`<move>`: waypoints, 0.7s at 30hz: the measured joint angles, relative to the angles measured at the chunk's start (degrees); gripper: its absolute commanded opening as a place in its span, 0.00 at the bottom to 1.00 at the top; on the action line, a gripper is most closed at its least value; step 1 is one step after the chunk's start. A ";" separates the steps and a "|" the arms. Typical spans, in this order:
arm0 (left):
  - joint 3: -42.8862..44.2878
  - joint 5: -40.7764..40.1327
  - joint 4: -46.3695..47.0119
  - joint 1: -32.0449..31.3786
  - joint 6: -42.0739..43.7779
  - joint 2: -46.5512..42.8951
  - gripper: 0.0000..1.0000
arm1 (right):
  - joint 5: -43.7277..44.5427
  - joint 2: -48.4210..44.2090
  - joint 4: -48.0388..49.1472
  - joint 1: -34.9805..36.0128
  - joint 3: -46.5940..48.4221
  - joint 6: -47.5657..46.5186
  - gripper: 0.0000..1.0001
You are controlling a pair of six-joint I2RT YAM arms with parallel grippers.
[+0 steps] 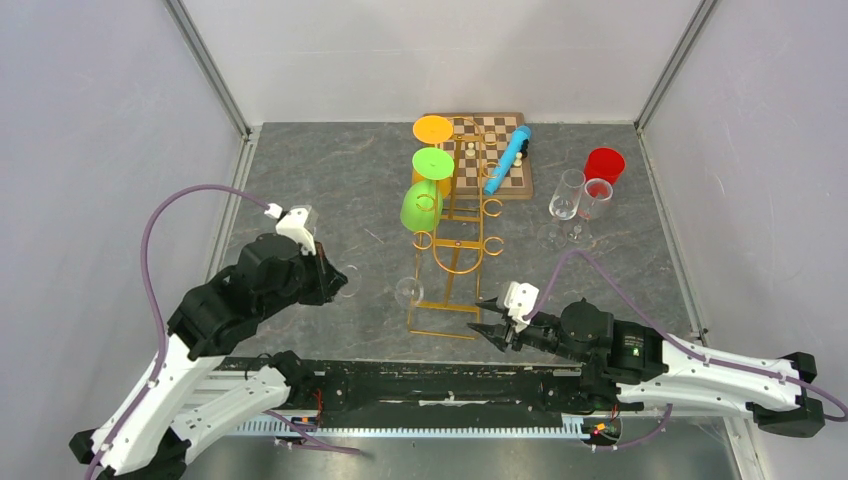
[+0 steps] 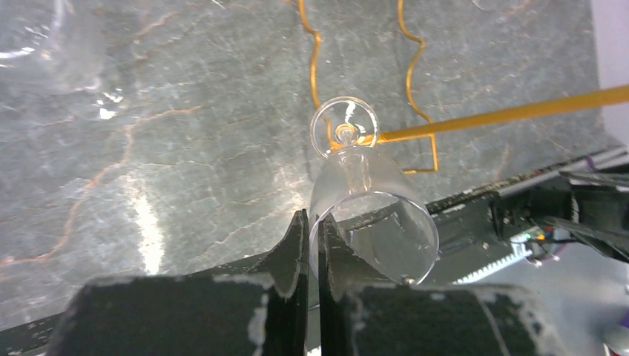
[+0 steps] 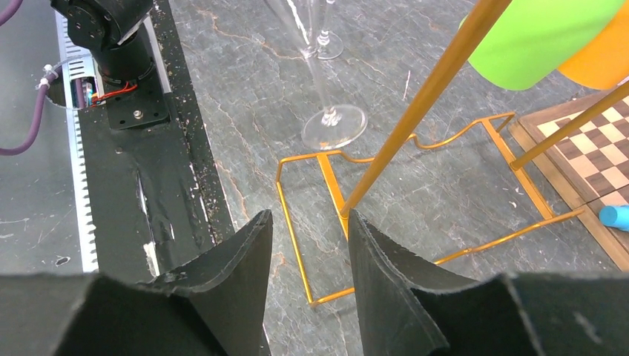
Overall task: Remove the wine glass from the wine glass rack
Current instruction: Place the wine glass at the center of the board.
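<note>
L fingers (image 2: pixel 297 252) clamp wine glass (image 2: pixel 371 193) rim; glass lies ahead of them, stem pointing away, foot just beside wine glass rack (image 2: pixel 504 115). R fingers (image 3: pixel 237 267) half-spread beside rack. L arm's nearer; I'd draw back.

Table top (image 1: pixel 330 190): dark grey stone pattern, pale and rust-coloured veins. Left wall (image 1: pixel 100 120), back wall (image 1: pixel 440 50), right wall (image 1: pixel 780 120): plain pale panels, faint lilac tint. Metal posts (image 1: pixel 208 65): one rising from each back corner. Black strip (image 1: pixel 430 372): along near table edge. Glare patch (image 2: pixel 145 215): soft white, on table top, left wrist view.
</note>
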 measured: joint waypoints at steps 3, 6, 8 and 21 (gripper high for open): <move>2.29 -4.59 -1.07 0.00 1.27 2.64 0.02 | 0.00 0.22 0.00 0.00 0.00 0.07 0.45; 4.66 -8.13 -1.18 0.00 2.40 5.31 0.02 | 0.00 0.52 0.00 0.00 0.00 0.13 0.45; 5.90 -10.16 -1.07 0.00 2.99 7.06 0.02 | 0.00 0.87 0.04 0.00 0.00 0.15 0.45; 9.73 -15.34 3.34 0.61 8.57 21.79 0.02 | -0.22 2.51 5.22 0.00 -2.29 0.42 0.47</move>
